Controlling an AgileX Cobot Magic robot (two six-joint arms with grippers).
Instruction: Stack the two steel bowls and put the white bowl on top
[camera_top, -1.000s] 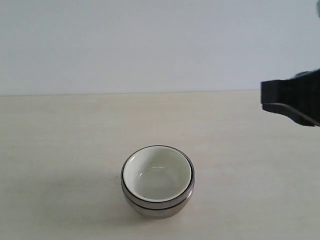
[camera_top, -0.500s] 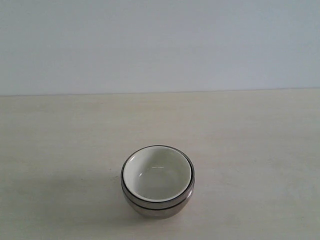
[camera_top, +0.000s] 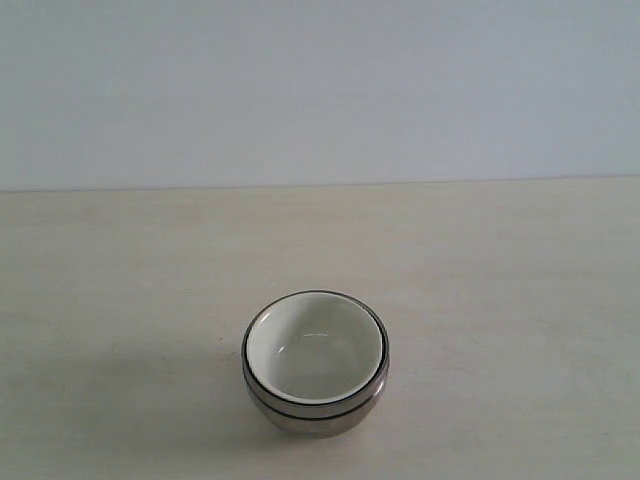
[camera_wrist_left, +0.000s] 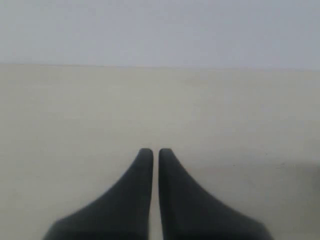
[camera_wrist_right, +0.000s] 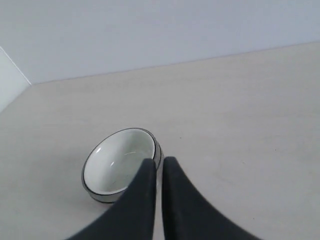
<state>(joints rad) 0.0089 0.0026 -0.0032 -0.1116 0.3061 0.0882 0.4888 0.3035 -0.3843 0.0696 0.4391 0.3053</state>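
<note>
The small round cream-white glossy bowl (camera_top: 315, 350) is seen seated on top, nested inside the two round shiny steel bowls (camera_top: 300, 418), low and central on the pale beige tabletop (camera_top: 500, 280). The left gripper (camera_wrist_left: 155, 151) is pressed together, empty, over bare table. The right gripper (camera_wrist_right: 159, 161) is likewise closed on nothing, the stack visible beyond its tips.

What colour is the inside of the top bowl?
Plain cream-white; the white bowl shows best in the exterior view.

exterior: raised, tilted down, near stacked bowls (camera_top: 315, 365)
left wrist: low, across table (camera_wrist_left: 75, 110)
right wrist: higher, angled down
shared: stacked bowls, exterior + right wrist
</note>
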